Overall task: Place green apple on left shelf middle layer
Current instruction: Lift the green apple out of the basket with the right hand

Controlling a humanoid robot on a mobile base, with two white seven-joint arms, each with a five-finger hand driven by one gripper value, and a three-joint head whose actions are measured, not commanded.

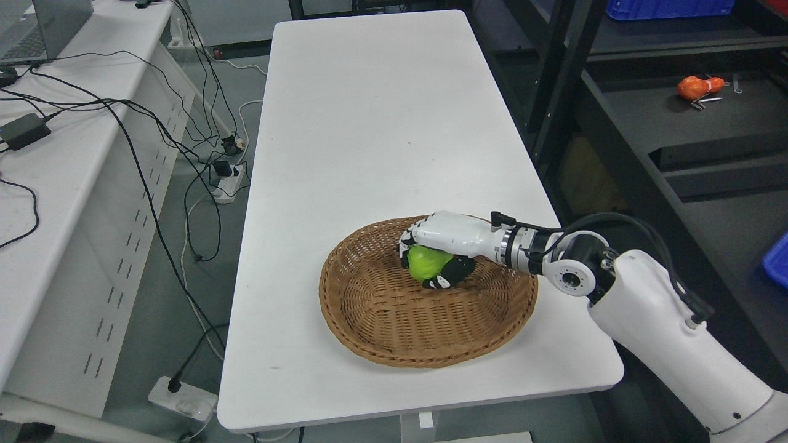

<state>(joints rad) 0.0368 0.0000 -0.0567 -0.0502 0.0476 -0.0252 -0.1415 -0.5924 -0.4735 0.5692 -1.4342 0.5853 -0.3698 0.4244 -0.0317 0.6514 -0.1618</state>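
- Green apple [425, 261]: I find it inside the wicker basket [369, 320], over the basket's far middle portion, enclosed by my right hand [440, 253]. Only its near-left face shows; the remainder is covered by the palm and fingers.
- Right hand: the arm enters from the lower right of the head view and reaches left across the basket's right rim. The fingers are curled down over the top and far side of the apple, and the dark-padded thumb [452, 274] presses against its near underside. I judge the hand closed around the fruit in a wrapping grasp.
- Whether the apple rests on the basket floor or is clear of it, I cannot tell from this angle.
- Wicker basket: oval and shallow, it stands on the white table [369, 123] near the table's front edge and toward the front right corner. Its right rim lies close to the table's right edge. I see nothing else in it.
- White table: the far half of the top is bare.
- Dark shelving [615, 154]: it stands to the right of the table, beyond the table's right edge. An orange object [695, 86] lies on one of its levels, well apart from the basket. A blue bin [668, 7] shows at the top edge of the view.
- Second white desk [74, 184]: it runs along the left side and carries cables and a laptop [43, 27] at its far end.
- Left arm: not visible.
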